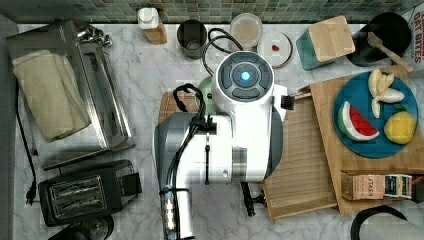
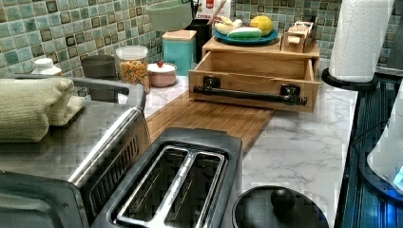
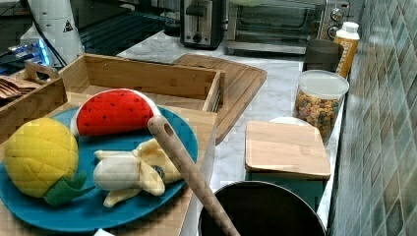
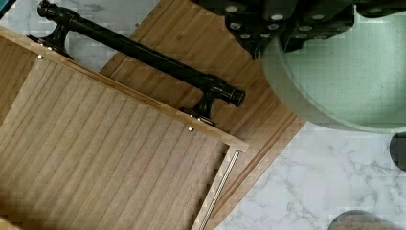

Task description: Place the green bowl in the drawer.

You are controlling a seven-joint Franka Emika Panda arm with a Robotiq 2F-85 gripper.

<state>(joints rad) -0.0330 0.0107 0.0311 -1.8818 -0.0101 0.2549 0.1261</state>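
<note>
One bowl, the green bowl, was held by the claw, whose black fingers were closed over the rim so that the bowl hung open side up, clear of every surface. In the left view the bowl was seen raised high above the counter, well above the drawer; that height was judged to have been chosen so the bowl would pass over the raised front rim.

Just beside and below the claw, the drawer lay pulled out, its grooved wooden floor bare, and its black bar handle was crossed between the claw and the drawer's floor. The bowl was thus not yet over the opening; it hung past the handle, above the cutting board on which the drawer's front rested. A sideways carry toward the drawer floor, followed by a descent, was judged to be needed next.

Further from the claw, on the cabinet top beyond the drawer, the blue plate of toy fruit was left undisturbed. In the top view the claw was covered by the arm.
</note>
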